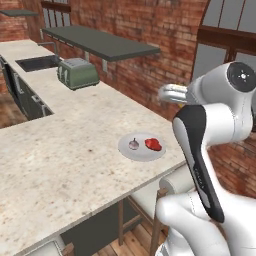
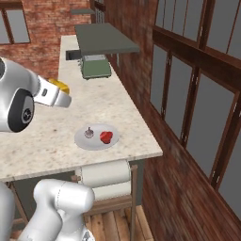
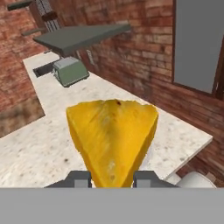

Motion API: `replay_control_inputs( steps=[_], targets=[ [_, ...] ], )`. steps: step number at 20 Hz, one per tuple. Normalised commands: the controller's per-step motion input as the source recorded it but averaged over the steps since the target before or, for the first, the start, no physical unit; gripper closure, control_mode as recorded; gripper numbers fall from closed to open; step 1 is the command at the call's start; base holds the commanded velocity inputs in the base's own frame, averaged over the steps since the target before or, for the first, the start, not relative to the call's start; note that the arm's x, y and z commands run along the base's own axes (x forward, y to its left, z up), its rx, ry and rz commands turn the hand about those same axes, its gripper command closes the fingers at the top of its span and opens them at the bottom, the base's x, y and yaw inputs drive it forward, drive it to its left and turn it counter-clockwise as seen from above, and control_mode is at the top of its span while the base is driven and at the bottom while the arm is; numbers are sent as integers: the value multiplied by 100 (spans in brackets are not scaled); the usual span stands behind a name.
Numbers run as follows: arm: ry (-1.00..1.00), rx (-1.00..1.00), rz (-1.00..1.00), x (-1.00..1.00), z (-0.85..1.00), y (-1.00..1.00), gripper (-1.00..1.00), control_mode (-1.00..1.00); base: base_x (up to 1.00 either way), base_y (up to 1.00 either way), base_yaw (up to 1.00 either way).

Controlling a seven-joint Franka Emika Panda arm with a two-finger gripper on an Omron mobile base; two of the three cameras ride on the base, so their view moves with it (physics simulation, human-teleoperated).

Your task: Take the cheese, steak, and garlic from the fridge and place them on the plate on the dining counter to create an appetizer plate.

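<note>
Hand view: gripper [image 3: 112,178] clamped on cheese [image 3: 113,139], wedge at frame centre, 2 fingertips [image 3: 78,178] at its base. Right base view: cheese [image 2: 61,86] yellow sliver at upper left, above counter [image 2: 117,108]. Plate [image 1: 125,149] centre of left base view, holding garlic [image 1: 134,144] and steak [image 1: 153,144]. Toaster [image 1: 77,73] upper left.

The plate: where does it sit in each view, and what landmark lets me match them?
Left base view: plate right of centre on the dining counter, near its edge.
Right base view: plate left of centre.
Hand view: mostly hidden behind the cheese.
Shared landmark: green toaster under the dark shelf.
</note>
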Motion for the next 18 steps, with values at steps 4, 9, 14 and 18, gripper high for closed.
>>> replay_control_inputs(
  steps=[4,9,14,18],
  targets=[
    [27,0,0,33,-53,6,100,-100,0,0,0],
    [14,-2,-4,24,-60,6,100,-100,0,0,0],
    [0,-3,-9,18,-49,3,100,-100,0,0,0],
    [11,0,-8,23,-39,0,100,-100,0,0,0]
  ],
)
